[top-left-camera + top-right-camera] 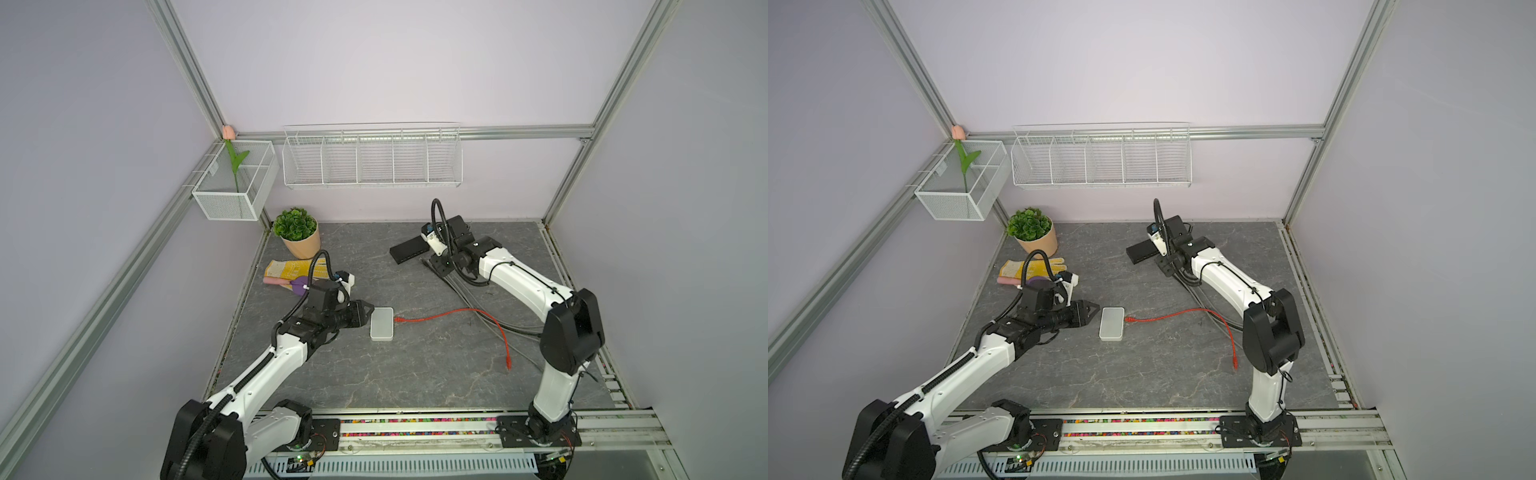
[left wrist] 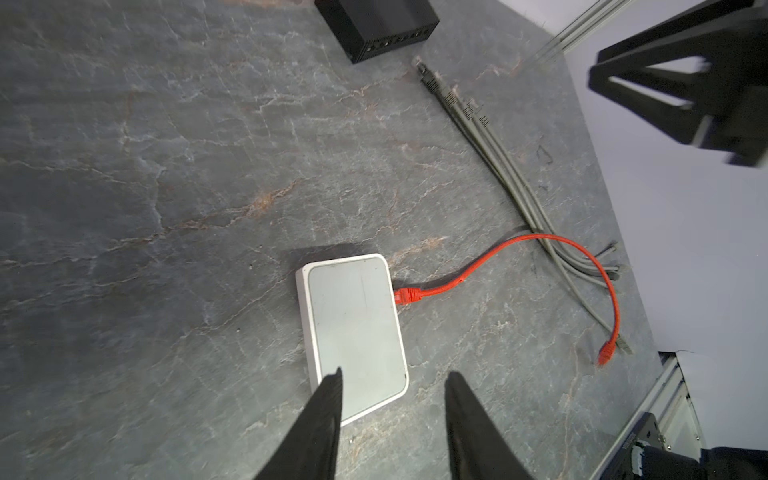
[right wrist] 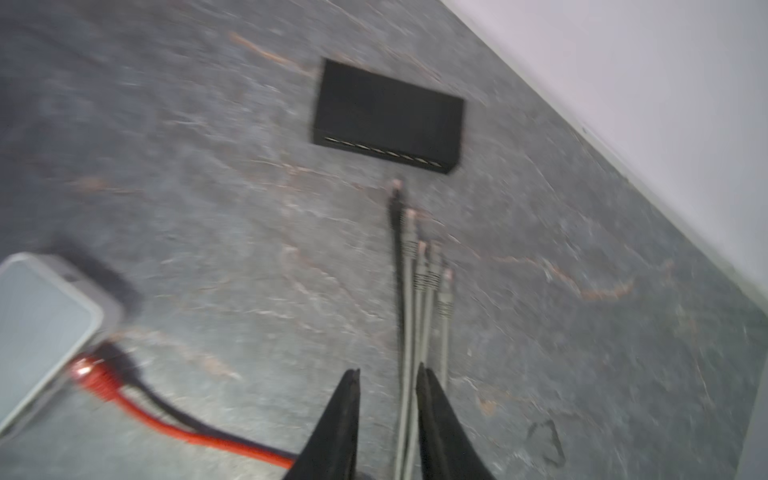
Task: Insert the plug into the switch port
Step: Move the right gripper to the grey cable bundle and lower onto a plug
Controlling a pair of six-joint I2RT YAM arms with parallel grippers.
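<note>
A white switch box [image 1: 382, 324] [image 2: 355, 328] lies mid-table. The red plug [image 1: 398, 319] [image 2: 409, 296] butts against its side, and its red cable [image 1: 457, 311] loops away to the right. My left gripper [image 1: 369, 316] [image 2: 397, 372] hovers open at the box's near end, holding nothing. A black switch [image 1: 409, 251] [image 3: 386, 116] with a row of ports lies at the back. Several grey cable plugs [image 3: 419, 257] lie loose in front of it. My right gripper [image 1: 430, 265] [image 3: 387, 369] is narrowly open above those grey cables, empty; its view is blurred.
A potted plant [image 1: 297, 232] and a yellow glove [image 1: 291, 269] sit at the back left. A wire rack [image 1: 372, 160] and a mesh basket [image 1: 237, 183] hang on the walls. The red cable's free end [image 1: 508, 365] lies near the right arm.
</note>
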